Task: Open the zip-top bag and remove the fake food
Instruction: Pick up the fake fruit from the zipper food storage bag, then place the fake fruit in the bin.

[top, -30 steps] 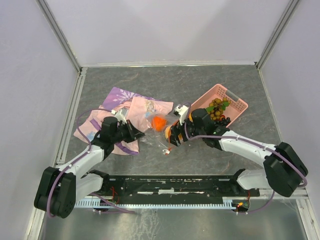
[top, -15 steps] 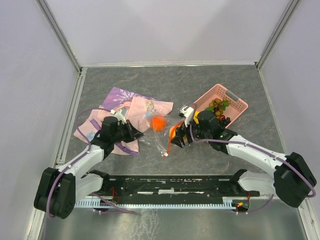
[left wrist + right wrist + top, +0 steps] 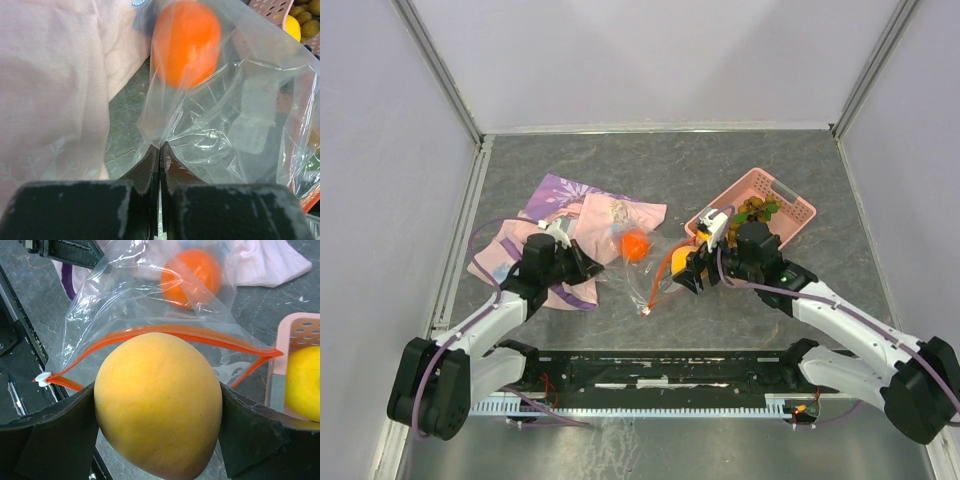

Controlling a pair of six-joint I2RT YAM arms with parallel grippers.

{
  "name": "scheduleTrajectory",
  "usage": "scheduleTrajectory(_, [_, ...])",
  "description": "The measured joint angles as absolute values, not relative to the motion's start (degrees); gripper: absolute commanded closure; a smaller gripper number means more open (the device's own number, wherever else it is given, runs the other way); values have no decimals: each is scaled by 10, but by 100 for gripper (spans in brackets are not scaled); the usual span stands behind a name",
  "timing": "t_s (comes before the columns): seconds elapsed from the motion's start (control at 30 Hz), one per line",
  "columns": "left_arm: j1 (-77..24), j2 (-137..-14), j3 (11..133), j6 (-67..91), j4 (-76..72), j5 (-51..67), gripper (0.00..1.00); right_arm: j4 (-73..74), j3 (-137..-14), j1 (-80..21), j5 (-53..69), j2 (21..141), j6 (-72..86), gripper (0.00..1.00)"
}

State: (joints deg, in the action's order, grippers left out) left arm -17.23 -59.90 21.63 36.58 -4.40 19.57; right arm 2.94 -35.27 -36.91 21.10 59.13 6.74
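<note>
Right wrist view, item one: smooth yellow-orange plastic fruit (image 3: pixel 157 405), egg-shaped, grasped across its width between the wide-set black fingers of the right gripper (image 3: pixel 157 440). It sits at the mouth of the bag, seemingly just outside it.

Item two: clear crinkly zip-top bag (image 3: pixel 100 300) with an orange-red zip strip (image 3: pixel 190 332), unzipped and gaping, white slider tab (image 3: pixel 42 377) at the strip's near end. It lies on the grey marbled table (image 3: pixel 720 160) between the two arms, partly over a pink-purple patterned cloth (image 3: pixel 560 195).
- Orientation: long axis runs left to right across the table; the mouth faces the right arm, the closed end faces the left arm.
- Contents: one round orange plastic fruit (image 3: pixel 186 42), near the closed end.

Item three: left gripper (image 3: pixel 160 150), clenched on a fold of the bag's film at the closed end.

Item four: pink perforated basket (image 3: pixel 790 205), already holding several fruits, just beside the right gripper.

Handling note, by judgement: draw the held fruit straight away from the mouth, clear of the zip strip, so the film is not dragged along; then carry it over the basket rim before letting go. The left pinch needs to hold firm as the anchor, with the mouth facing right for the orange.
</note>
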Motion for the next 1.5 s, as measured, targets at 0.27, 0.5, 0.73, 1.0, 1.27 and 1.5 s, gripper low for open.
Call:
scheduleTrajectory(0.27, [-172, -599, 204, 366, -49, 195, 97, 41, -348, -333, 214, 531, 79, 63])
scheduleTrajectory(0.5, [-172, -599, 202, 366, -50, 196, 97, 40, -347, -296, 202, 505, 111, 64])
scheduleTrajectory(0.73, [-172, -600, 202, 366, -53, 196, 97, 29, -339, -245, 178, 501, 157, 65])
scheduleTrajectory(1.0, [-172, -600, 198, 366, -59, 196, 97, 17, -310, -171, 156, 482, 214, 65])
scheduleTrajectory(1.27, [-172, -601, 196, 366, -62, 197, 97, 9, -282, -81, 138, 450, 272, 65])
scheduleTrajectory(1.5, [-172, -604, 195, 366, -62, 198, 97, 4, -274, -36, 132, 480, 304, 65])
